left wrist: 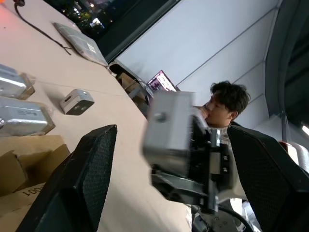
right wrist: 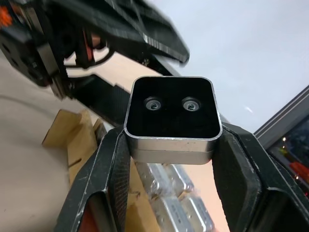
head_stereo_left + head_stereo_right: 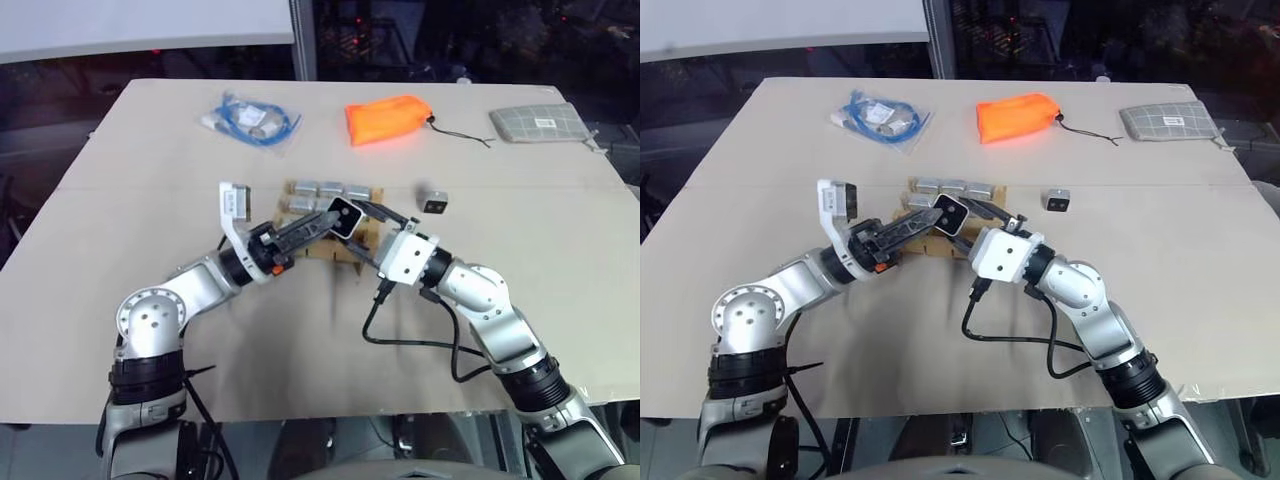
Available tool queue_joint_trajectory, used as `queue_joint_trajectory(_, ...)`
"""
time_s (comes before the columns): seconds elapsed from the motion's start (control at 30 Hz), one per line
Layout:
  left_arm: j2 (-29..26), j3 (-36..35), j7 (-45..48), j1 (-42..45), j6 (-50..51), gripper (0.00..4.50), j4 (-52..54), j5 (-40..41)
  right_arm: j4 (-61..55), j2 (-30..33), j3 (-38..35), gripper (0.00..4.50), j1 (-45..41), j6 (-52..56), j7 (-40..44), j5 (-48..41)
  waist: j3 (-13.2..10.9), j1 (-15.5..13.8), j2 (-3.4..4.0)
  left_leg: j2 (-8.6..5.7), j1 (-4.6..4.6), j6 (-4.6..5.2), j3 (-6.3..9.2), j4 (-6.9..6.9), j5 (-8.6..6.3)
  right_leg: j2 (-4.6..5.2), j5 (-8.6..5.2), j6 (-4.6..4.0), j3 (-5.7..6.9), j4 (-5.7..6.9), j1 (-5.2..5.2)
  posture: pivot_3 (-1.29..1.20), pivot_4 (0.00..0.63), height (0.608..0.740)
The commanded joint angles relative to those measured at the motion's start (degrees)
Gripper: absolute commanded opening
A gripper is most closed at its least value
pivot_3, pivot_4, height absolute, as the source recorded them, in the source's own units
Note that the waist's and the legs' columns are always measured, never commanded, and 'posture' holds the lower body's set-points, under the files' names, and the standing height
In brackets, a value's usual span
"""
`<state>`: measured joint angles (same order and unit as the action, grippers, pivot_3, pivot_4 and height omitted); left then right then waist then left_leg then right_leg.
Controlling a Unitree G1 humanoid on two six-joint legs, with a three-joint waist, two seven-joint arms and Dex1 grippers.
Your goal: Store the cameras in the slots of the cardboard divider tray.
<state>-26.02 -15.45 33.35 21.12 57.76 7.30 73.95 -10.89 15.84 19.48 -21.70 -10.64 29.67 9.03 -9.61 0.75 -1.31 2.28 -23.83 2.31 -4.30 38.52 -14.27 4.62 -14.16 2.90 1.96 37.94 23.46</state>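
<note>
Between the right claw's (image 2: 169, 159) pads, a silver camera (image 2: 170, 118) shows its black face.

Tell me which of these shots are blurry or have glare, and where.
Left wrist view: the held camera is smeared soft, while the loose camera on the table looks sharper. Right wrist view: the camera is crisp and the left gripper behind it is blurred. Eye views: evenly lit, with mild sheen on the orange pouch.

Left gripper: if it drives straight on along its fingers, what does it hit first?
Likely the camera clamped in the right gripper, which sits between the left gripper's open fingers; depth is uncertain.
</note>
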Motion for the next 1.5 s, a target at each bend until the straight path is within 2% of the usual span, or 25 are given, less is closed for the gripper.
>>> queue_joint_trajectory(0.03,-0.19,-1.19,0.69,1.15,0.11,3.79,0.17,1.62,-2.39,-0.31,-1.62,1.87,-0.82,-2.11,-0.86,-0.92,0.00,0.02,0.00,0.00,0.00,0.00,0.00,0.00,0.00,0.00,0.00,0.00,0.00,0.00,0.00,0.00,0.150,0.740)
queue_joint_trajectory(0.43,-0.03,-0.54,1.52,1.69,2.26,3.79,-0.28,3.95,-1.63,-0.18,-0.96,1.87,-1.24,-3.96,1.11,-2.66,0.00,0.03,0.00,0.00,0.00,0.00,0.00,0.00,0.00,0.00,0.00,0.00,0.00,0.00,0.00,0.00,0.150,0.740)
queue_joint_trajectory(0.53,0.05,-0.50,1.53,1.96,2.29,3.04,-0.70,3.99,-1.74,-0.23,-0.92,1.87,-1.05,-3.97,1.53,-3.03,0.00,0.03,0.00,0.00,0.00,0.00,0.00,0.00,0.00,0.00,0.00,0.00,0.00,0.00,0.00,0.00,0.150,0.740)
queue_joint_trajectory(0.6,0.10,-0.41,1.50,1.97,2.52,2.08,-0.74,4.18,-1.86,-0.23,-0.88,1.87,-0.89,-3.95,1.66,-3.21,0.00,0.02,0.00,0.01,0.00,0.00,0.00,0.00,0.00,0.00,0.00,0.00,0.00,0.00,0.00,0.00,0.150,0.740)
queue_joint_trajectory(0.63,0.09,-0.32,1.55,1.96,2.67,1.78,-0.73,4.24,-1.87,-0.23,-0.87,1.87,-0.88,-3.98,1.68,-3.27,0.00,0.02,0.00,0.00,0.00,0.00,0.00,0.00,0.00,0.00,0.00,0.00,0.00,0.00,0.00,0.00,0.150,0.740)
queue_joint_trajectory(0.7,0.16,-0.06,1.68,1.72,2.95,0.74,-0.35,4.40,-1.90,-0.18,-0.80,1.87,-0.88,-4.03,1.71,-3.36,0.00,0.03,0.00,0.01,0.00,0.00,0.00,0.00,0.00,0.00,0.00,0.00,0.00,0.00,0.00,0.00,0.150,0.740)
queue_joint_trajectory(0.87,0.50,0.16,1.99,1.82,2.82,0.71,-0.09,4.25,-2.64,0.29,-0.71,1.87,-0.70,-1.83,2.32,-3.89,0.00,0.03,0.00,0.01,0.00,0.00,0.00,-0.01,0.00,0.00,0.00,0.00,-0.01,0.00,0.00,0.00,0.150,0.740)
queue_joint_trajectory(0.9,0.56,0.19,1.98,1.90,2.64,0.71,-0.09,3.99,-2.87,0.37,-0.72,2.92,-0.62,-1.22,2.47,-4.02,0.00,0.03,0.00,0.01,0.00,0.00,0.00,-0.01,0.00,0.00,0.00,0.00,-0.01,0.00,0.00,0.00,0.150,0.740)
queue_joint_trajectory(0.93,0.57,0.29,2.42,2.11,1.93,0.71,0.01,3.12,-3.15,0.45,-0.93,3.21,-0.45,-0.70,2.53,-4.29,0.00,0.01,0.00,0.00,0.00,0.00,0.00,-0.01,0.00,0.01,0.00,0.00,0.00,0.00,0.00,0.00,0.150,0.740)
queue_joint_trajectory(0.97,0.62,0.28,2.80,2.47,1.32,0.71,0.04,2.53,-3.50,0.66,-1.23,3.79,-0.21,0.01,2.66,-4.59,0.00,0.00,0.00,0.00,0.00,0.00,0.00,0.00,0.00,0.01,0.00,0.00,0.00,-0.01,0.00,0.00,0.150,0.740)
queue_joint_trajectory(1.03,0.53,0.14,3.54,3.20,0.54,0.71,0.13,1.65,-4.16,1.47,-1.81,4.47,0.34,1.44,3.24,-5.17,0.00,0.01,0.00,0.00,0.00,0.00,0.00,-0.01,0.00,0.00,0.00,0.00,0.00,-0.01,0.00,0.00,0.150,0.740)
queue_joint_trajectory(1.13,-2.39,0.58,7.75,6.35,-1.97,0.71,0.01,-2.62,-6.80,7.59,-4.78,4.47,3.31,6.73,8.18,-9.17,-0.02,-0.41,-0.04,-0.02,-0.02,0.00,0.06,0.00,0.00,0.02,0.00,0.00,0.08,-0.04,-0.03,0.00,0.150,0.740)
queue_joint_trajectory(1.2,-5.11,1.84,11.69,8.86,-4.73,0.71,-0.67,-7.15,-9.67,11.12,-8.69,4.47,4.76,13.60,10.99,-15.50,-0.03,-0.48,-0.04,-0.05,-0.02,0.01,0.07,0.00,0.00,0.04,0.00,0.00,0.11,-0.09,-0.06,0.00,0.150,0.740)
queue_joint_trajectory(1.3,-12.23,8.55,22.18,11.25,-13.22,0.71,-0.65,-19.78,-16.83,18.20,-16.51,4.47,6.74,31.55,15.20,-30.56,-0.07,-0.44,-0.02,-0.07,-0.02,0.01,0.06,-0.01,0.00,0.02,0.00,-0.01,0.10,-0.09,-0.06,0.00,0.150,0.740)
queue_joint_trajectory(1.4,-17.07,14.76,31.19,13.22,-23.49,0.71,-3.26,-31.16,-21.68,27.01,-23.83,4.47,7.63,44.82,17.97,-40.35,-0.10,-0.38,0.04,-0.05,0.01,0.01,0.04,-0.12,-0.01,0.00,-0.01,-0.03,0.09,-0.14,-0.05,0.00,0.150,0.740)
queue_joint_trajectory(1.5,-19.56,18.88,38.50,16.07,-32.73,0.71,-8.66,-39.76,-25.16,34.86,-29.11,4.47,8.24,54.30,20.00,-48.03,-0.11,-0.58,0.04,-0.05,-0.01,0.17,0.02,-0.15,-0.10,-0.01,-0.02,-0.03,0.10,-0.22,-0.04,0.00,0.150,0.740)
